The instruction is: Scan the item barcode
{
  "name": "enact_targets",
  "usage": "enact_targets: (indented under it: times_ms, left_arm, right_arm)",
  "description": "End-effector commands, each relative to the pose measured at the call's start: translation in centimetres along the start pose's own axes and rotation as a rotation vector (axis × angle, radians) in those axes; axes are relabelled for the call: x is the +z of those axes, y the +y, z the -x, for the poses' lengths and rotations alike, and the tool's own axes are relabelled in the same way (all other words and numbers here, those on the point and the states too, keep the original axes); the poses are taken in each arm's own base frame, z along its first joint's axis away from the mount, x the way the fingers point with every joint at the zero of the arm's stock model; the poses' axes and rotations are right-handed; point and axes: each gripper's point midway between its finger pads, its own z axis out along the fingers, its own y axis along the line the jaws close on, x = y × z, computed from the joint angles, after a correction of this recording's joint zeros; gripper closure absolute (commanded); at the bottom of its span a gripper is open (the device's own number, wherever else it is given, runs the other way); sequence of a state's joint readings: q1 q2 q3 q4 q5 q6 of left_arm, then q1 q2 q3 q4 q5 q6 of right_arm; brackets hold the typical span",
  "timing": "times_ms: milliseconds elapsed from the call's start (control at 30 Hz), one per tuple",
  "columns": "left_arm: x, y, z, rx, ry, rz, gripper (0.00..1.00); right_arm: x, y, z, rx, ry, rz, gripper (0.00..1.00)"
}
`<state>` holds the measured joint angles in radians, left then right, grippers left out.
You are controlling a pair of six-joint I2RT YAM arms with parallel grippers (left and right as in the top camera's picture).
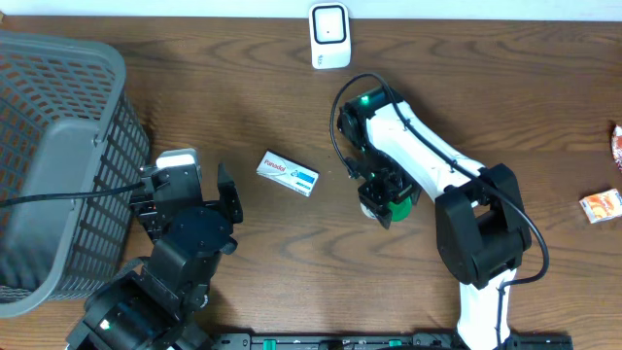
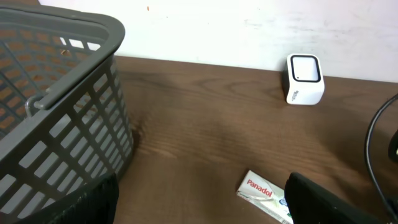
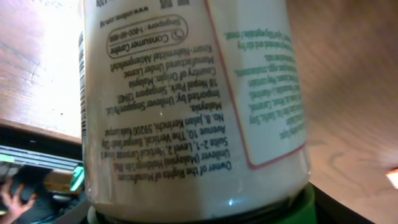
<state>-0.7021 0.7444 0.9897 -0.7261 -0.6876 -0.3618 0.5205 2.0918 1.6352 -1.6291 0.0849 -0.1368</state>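
The right pincer (image 1: 381,202) was closed part-way around a white bottle (image 3: 186,106) with a green cap, gripping it, well in front of the barcode scanner (image 1: 329,36) and slightly to its right, nearer the robot. To do this step well, the bottle probably needed carrying up toward the scanner's window and turning about its long axis. The wrist view showed only small print and, at the label's far left edge, what may have been bars, so the code likely faced away. A slow turn held square to the window should suit. The left pincer (image 2: 199,202) stood wide open and empty, well to the scanner's left and front. A Panadol box (image 1: 288,173) lay on the bench (image 1: 243,87) between the two pincers.
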Motion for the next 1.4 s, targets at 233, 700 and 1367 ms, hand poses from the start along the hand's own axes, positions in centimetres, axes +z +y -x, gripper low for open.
enact_targets:
  times_ms: [233,700,1367]
  left_arm:
    - [-0.1,0.3,0.3,0.005,-0.012,0.016,0.14]
    - [-0.1,0.3,0.3,0.005,-0.012,0.016,0.14]
    - [-0.1,0.3,0.3,0.005,-0.012,0.017,0.14]
  right_arm:
    - [2.3,1.4,-1.3,0.072,0.066,0.058,0.51]
    - [2.7,2.7,-2.3,0.135,0.116,0.119,0.33]
    - [-0.1,2.4,0.6,0.324,-0.024,0.115,0.01]
